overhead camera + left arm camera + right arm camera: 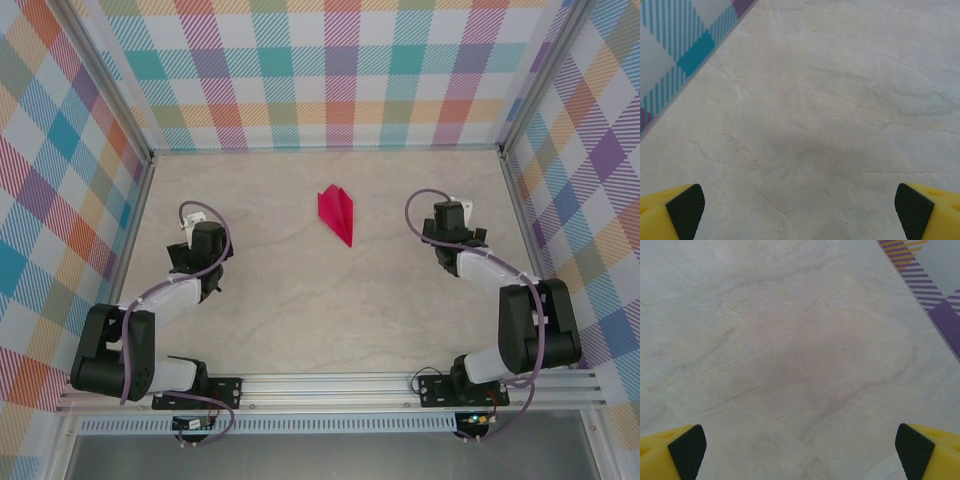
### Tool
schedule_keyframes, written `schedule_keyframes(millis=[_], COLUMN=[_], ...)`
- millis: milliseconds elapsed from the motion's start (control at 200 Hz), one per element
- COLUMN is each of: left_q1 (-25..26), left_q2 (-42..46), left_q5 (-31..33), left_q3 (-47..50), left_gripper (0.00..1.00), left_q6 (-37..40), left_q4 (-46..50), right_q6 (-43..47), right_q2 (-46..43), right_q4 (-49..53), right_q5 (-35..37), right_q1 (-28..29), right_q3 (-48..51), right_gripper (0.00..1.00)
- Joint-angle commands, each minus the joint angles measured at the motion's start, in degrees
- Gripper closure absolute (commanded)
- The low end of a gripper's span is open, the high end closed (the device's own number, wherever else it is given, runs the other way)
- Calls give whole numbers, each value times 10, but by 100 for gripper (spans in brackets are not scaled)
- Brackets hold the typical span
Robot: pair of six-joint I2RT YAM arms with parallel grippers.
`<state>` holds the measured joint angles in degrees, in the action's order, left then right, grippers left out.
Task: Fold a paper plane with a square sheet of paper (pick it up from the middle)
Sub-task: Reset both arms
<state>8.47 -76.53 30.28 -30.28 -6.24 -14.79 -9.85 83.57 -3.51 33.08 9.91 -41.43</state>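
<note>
Item: paper plane (337,213), folded, flat on table (290,300), upper centre of frame | axis: upper left to lower right, tip at lower right | nearer arm: right, slightly | left claw (800,212) and right claw (801,452): spread wide, holding nothing

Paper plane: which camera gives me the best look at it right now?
Top external. The paper plane lies there whole and unobstructed on the tabletop, folded, its narrow tip toward the near edge. Both wrist cameras face marbled tabletop beside the plaid walls, away from it.
</note>
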Motion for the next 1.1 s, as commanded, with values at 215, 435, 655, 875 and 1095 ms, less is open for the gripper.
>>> schedule_keyframes(millis=[215, 435, 655, 875, 1095], left_q1=[-47, -47, -47, -47, -48], left_q2=[-61, -120, -127, -132, -131], left_q5=[-223, -286, -282, -265, -266], left_q3=[95, 99, 83, 58, 59], left_gripper=[0, 0, 0, 0, 0], left_q6=[64, 90, 90, 81, 83], left_q4=[-317, -376, -347, -306, -308], right_q6=[76, 83, 89, 87, 87], right_q2=[13, 19, 31, 39, 39], right_q4=[-305, -353, -415, -427, -426], right_q5=[-180, -255, -289, -299, -301], right_q1=[-54, -73, -81, -86, -87], right_q3=[122, 143, 174, 177, 176], right_gripper=[0, 0, 0, 0, 0])
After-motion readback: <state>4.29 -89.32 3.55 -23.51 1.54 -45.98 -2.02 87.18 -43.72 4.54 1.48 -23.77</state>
